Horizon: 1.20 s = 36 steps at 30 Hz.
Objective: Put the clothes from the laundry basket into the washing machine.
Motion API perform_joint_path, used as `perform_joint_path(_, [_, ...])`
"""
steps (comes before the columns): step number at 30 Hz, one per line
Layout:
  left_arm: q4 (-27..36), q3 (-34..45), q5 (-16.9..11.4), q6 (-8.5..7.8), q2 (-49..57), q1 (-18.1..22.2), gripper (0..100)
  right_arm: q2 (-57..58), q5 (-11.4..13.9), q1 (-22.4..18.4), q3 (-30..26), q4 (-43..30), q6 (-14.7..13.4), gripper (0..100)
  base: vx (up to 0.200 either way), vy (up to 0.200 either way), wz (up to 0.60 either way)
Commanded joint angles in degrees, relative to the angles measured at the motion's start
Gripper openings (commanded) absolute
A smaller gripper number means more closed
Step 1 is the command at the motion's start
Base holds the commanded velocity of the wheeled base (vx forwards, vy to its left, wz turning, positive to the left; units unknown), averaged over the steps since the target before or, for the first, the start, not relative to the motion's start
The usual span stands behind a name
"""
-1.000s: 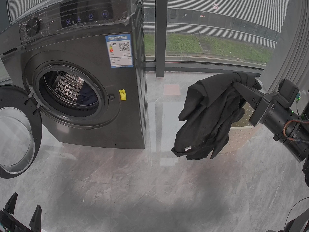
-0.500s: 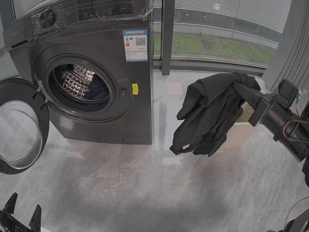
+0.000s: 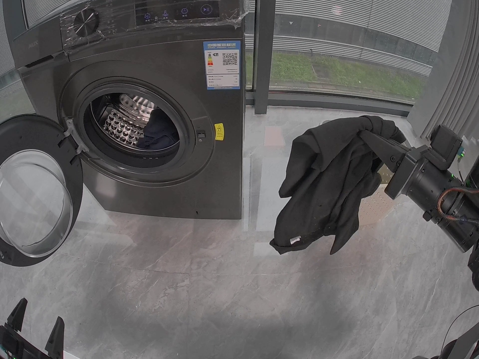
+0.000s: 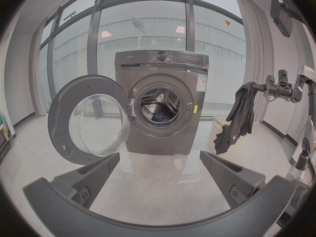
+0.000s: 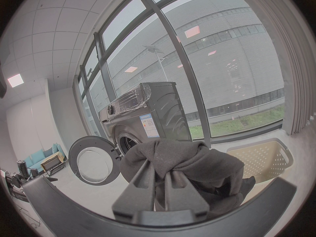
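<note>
I am in the carry step. My right claw [image 3: 368,135] is pinched tight on the top of a black shirt [image 3: 324,185]. I hold it up in the air, over the floor, just in front of the laundry basket [image 5: 263,158]. The washing machine [image 3: 219,175] is well off to my left side. Its round door [image 3: 37,190] is swung wide open, and I can see a dark cloth [image 3: 157,130] lying inside the drum [image 3: 119,123].

My left claw [image 3: 39,317] is low and near me. Its fingers are spread apart and it holds nothing.

The shirt hangs long, from top to bottom. Its top is bunched up in my claw. Its bottom end points down at the floor and leans a little toward the washing machine. It does not touch the floor.

Next, I think I must carry the shirt over to the round hole. The low end hangs far down, so I think I need to keep it high enough to get over the rim. Then I push it deep into the drum and let go.
</note>
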State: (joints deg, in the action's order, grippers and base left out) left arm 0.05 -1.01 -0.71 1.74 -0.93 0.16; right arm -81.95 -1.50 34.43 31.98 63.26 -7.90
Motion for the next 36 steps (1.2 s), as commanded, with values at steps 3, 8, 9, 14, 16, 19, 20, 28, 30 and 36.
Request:
perform_joint_path(3, [0.04,0.92,0.0,0.01,0.84,0.02,100,-0.14,0.01,0.03,0.02,0.02,-0.01,0,0.0,0.2,0.0])
perform_joint_path(8, [-0.05,0.92,0.0,0.01,0.75,0.02,100,-0.14,0.01,0.03,0.02,0.02,-0.01,0,0.0,0.2,0.0])
perform_joint_path(9, [-0.05,0.92,0.0,0.01,0.75,0.02,100,-0.14,0.01,0.03,0.02,0.02,-0.01,0,0.0,0.2,0.0])
perform_joint_path(14, [-0.05,0.92,0.0,0.01,0.75,0.02,100,-0.14,0.01,0.03,0.02,0.02,-0.01,0,0.0,0.2,0.0])
perform_joint_path(16, [-0.05,0.92,0.0,0.01,0.84,0.02,100,-0.14,0.01,0.03,0.02,0.02,-0.01,0,0.0,0.2,0.0])
perform_joint_path(19, [-0.05,0.92,0.0,0.01,0.75,0.02,100,-0.14,0.01,0.03,0.02,0.02,-0.01,0,0.0,0.2,0.0])
perform_joint_path(20, [-0.05,0.92,0.0,0.01,0.75,0.02,100,-0.14,0.01,0.03,0.02,0.02,-0.01,0,0.0,0.2,0.0])
perform_joint_path(28, [-0.05,0.92,0.0,0.01,0.84,0.02,100,-0.14,0.01,0.03,-0.25,0.02,-0.01,0,0.0,0.15,0.0])
perform_joint_path(30, [-0.05,0.92,0.0,0.01,0.84,0.02,100,-0.14,0.01,0.03,-0.34,0.02,-0.01,0,0.0,0.0,0.0])
perform_joint_path(36, [-0.05,0.92,0.0,0.01,0.75,0.02,100,-0.14,0.01,0.03,-0.42,0.02,-0.01,0,0.0,0.0,0.0])
